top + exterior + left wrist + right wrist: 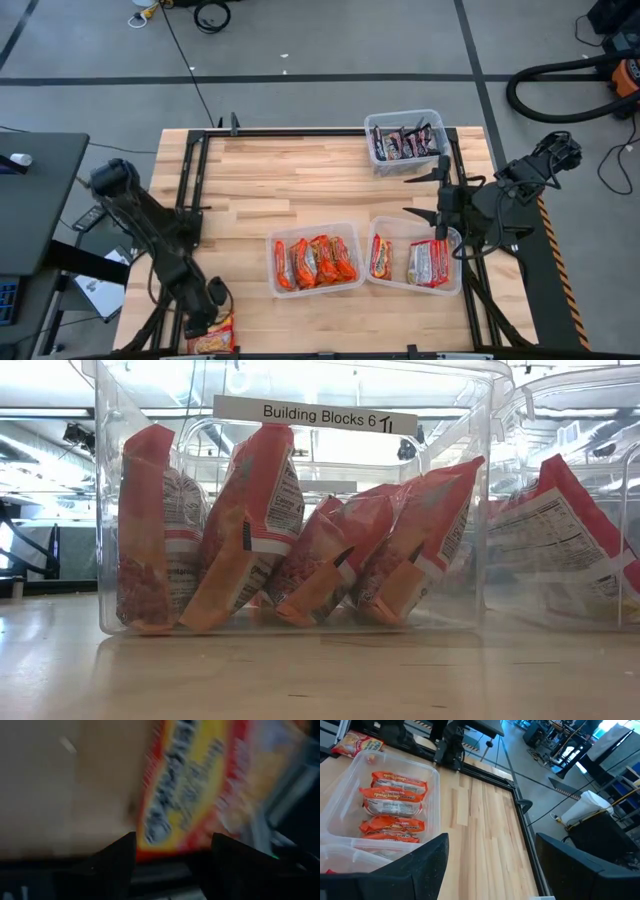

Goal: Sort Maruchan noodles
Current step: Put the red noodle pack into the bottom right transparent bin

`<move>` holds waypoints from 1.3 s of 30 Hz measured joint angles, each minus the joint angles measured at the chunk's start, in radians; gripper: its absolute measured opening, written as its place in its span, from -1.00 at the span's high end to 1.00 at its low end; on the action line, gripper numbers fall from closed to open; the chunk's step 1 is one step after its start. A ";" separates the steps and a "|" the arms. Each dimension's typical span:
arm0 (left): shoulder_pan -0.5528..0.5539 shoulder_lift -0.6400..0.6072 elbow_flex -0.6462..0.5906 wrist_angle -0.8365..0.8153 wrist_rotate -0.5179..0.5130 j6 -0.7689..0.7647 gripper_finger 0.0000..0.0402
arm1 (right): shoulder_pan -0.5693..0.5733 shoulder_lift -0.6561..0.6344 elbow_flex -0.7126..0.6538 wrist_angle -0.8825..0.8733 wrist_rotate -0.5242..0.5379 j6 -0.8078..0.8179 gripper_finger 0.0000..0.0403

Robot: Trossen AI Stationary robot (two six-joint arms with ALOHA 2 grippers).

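Note:
A yellow-red noodle packet (212,338) lies flat at the table's near-left corner. My left gripper (213,305) is just over it and open. In the left wrist view (173,836) its fingers stand on either side of the packet's (190,785) near end. Several orange packets (315,260) stand on edge in the middle clear bin (272,240). An orange and a red-white packet (428,264) lie in the right bin. Dark brown packets (403,143) fill the far bin. My right gripper (418,194) hovers open beyond the right bin, holding nothing (492,837). My left gripper is open, with its fingers (117,855) astride the yellow-red packet's end (165,851), coming from above. The view is blurred, and I cannot tell whether a finger touches the wrapper. The packet lies flat on the table.
A black frame rail (300,131) runs round the table edges. The three clear bins take up the table's right half. Bare wood (280,190) lies between the left arm and the bins. In the low view the middle bin (290,510) stands close in front.

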 joint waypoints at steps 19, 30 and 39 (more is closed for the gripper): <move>-0.013 0.168 0.001 0.128 -0.071 0.103 0.42 | -0.085 -0.014 0.000 0.009 -0.023 -0.029 -0.46; 0.034 0.017 0.086 -0.078 0.065 -0.071 0.91 | -0.125 -0.015 0.000 0.032 -0.082 0.052 -0.46; 0.158 -0.079 0.558 -0.805 -0.176 -0.059 0.91 | -0.252 0.050 0.000 0.062 -0.239 0.181 -0.44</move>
